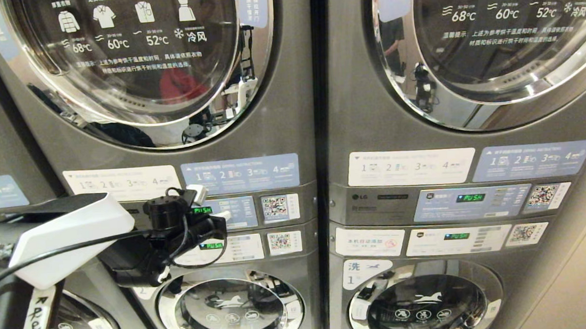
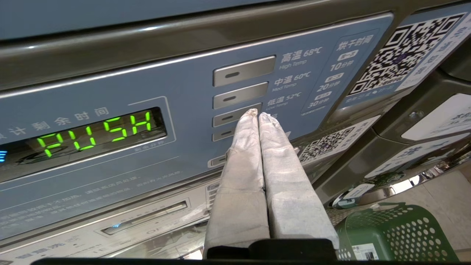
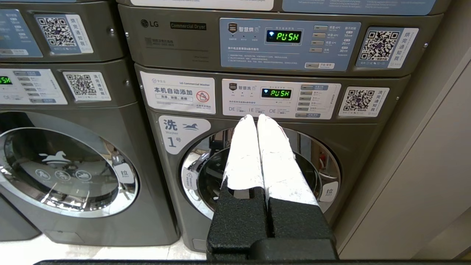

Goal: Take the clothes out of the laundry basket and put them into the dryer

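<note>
The left arm [image 1: 68,234] reached in from the lower left of the head view, its white shell nearest the camera and its dark wrist stretched toward the left dryer [image 1: 166,91], where the claw's tips were lost against the control panel [image 1: 235,211]. Only the left wrist view showed the contact: the left gripper [image 2: 258,116], fingers pressed together and holding nothing, had its taped tips at the third grey button [image 2: 230,117] in the column at mid-frame, touching or just short of it. Left of that, a green display [image 2: 95,134] read PUSH. That same view alone caught the basket [image 2: 397,235], green and perforated, in the lower right corner on the floor below the machines; its contents could not be seen, and no clothes appeared in any view.

The right wrist view gave a different scene: the right gripper [image 3: 257,117], also closed and empty, pointed from mid-frame at the right-hand washer [image 3: 257,162], in front of its round door. Above it, the right dryer's panel [image 3: 287,44] glowed PUSH at upper centre. In the head view both dryer doors, across the top of the frame, stood shut.
</note>
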